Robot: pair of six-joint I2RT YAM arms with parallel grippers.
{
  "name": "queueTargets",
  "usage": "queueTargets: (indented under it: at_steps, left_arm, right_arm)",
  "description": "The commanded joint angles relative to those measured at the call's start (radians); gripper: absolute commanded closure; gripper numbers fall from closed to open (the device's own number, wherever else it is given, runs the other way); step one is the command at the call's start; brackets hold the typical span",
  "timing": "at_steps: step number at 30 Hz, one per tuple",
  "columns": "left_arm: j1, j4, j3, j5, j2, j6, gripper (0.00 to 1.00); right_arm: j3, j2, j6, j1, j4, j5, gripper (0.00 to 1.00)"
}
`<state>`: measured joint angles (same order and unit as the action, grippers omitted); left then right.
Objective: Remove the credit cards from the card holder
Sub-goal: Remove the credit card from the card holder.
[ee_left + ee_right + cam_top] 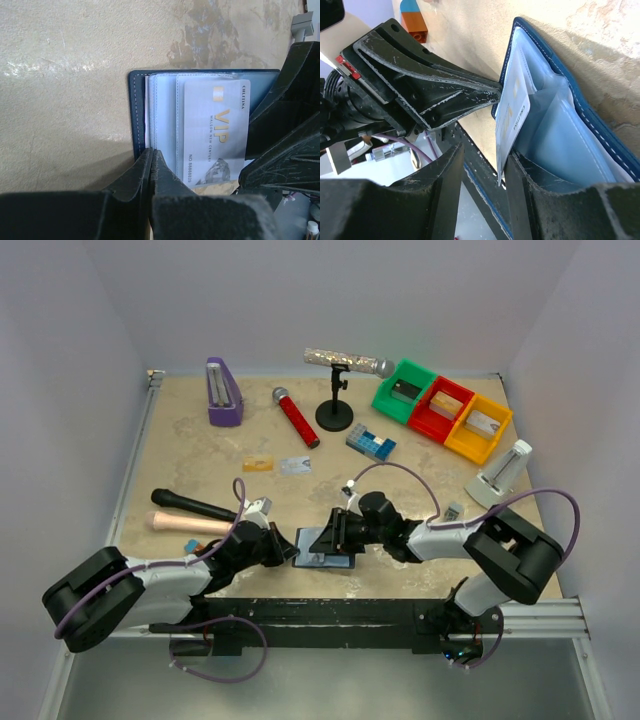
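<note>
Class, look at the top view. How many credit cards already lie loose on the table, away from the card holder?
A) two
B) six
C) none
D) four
A: a gold card and a silver card lie side by side on the table, well apart from the open card holder.
</note>
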<state>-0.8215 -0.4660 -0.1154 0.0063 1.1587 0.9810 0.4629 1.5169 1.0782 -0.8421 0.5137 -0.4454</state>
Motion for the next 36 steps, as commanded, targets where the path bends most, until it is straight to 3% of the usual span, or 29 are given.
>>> queueTargets:
  at_steps: [1, 18, 36]
  left_arm:
    - [-0.010, 0.084, 0.043, -0.035, 0.035, -0.011, 1.00]
    - [-0.008, 0.089, 0.059, -0.046, 0.030, -0.010, 1.00]
    - [-0.008, 0.101, 0.051, -0.046, 0.009, -0.013, 1.00]
  right_arm:
    - [-0.004, -0.043, -0.023, -0.003, -0.001, 0.024, 0.59]
    - [-0.038, -0.104, -0.041, 0.006, -0.061, 0.068, 0.62]
    - [-0.040, -0.152, -0.061, 0.014, -0.136, 0.106, 0.82]
